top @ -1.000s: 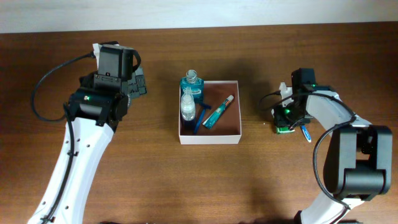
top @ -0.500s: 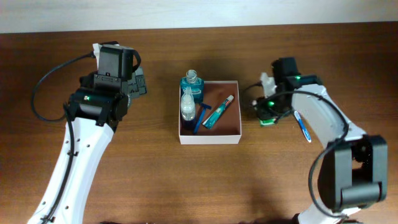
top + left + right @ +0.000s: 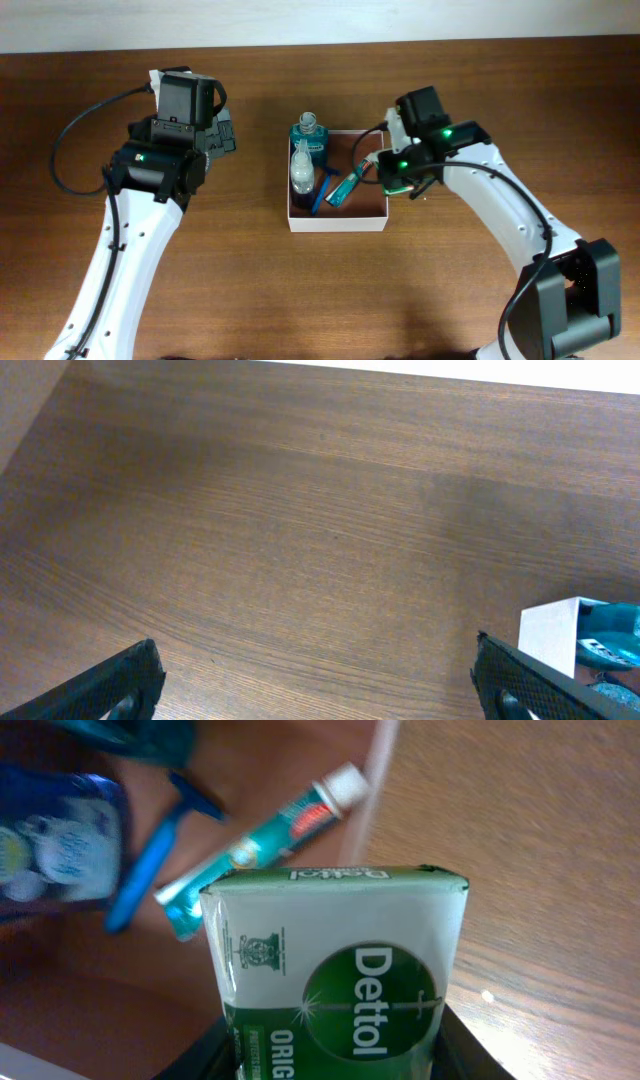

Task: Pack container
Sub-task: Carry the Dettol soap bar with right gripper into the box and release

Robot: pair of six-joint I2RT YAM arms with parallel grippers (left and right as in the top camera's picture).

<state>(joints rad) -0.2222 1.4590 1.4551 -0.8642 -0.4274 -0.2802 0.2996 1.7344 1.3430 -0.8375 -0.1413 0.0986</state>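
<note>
The container [image 3: 337, 224], a shallow white-walled box with a reddish-brown inside, sits mid-table. It holds a teal toothpaste tube [image 3: 350, 181], a blue razor [image 3: 321, 192] and a clear bottle [image 3: 301, 168]. A teal mouthwash bottle [image 3: 309, 137] stands at its back left corner. My right gripper [image 3: 398, 172] is shut on a green and white Dettol soap box [image 3: 340, 970] and holds it over the container's right wall [image 3: 376, 775]. The right wrist view also shows the tube [image 3: 262, 838] and the razor [image 3: 150, 860]. My left gripper [image 3: 222, 135] is open and empty over bare wood, left of the container.
The left wrist view shows brown wooden table [image 3: 300, 510], its open gripper [image 3: 320, 672] and a white corner of the container [image 3: 550, 635] at the lower right. A pale wall runs along the table's far edge [image 3: 320, 20].
My right gripper has carried the soap box leftward from the right side of the table to the container's right edge. The left arm has not moved.
</note>
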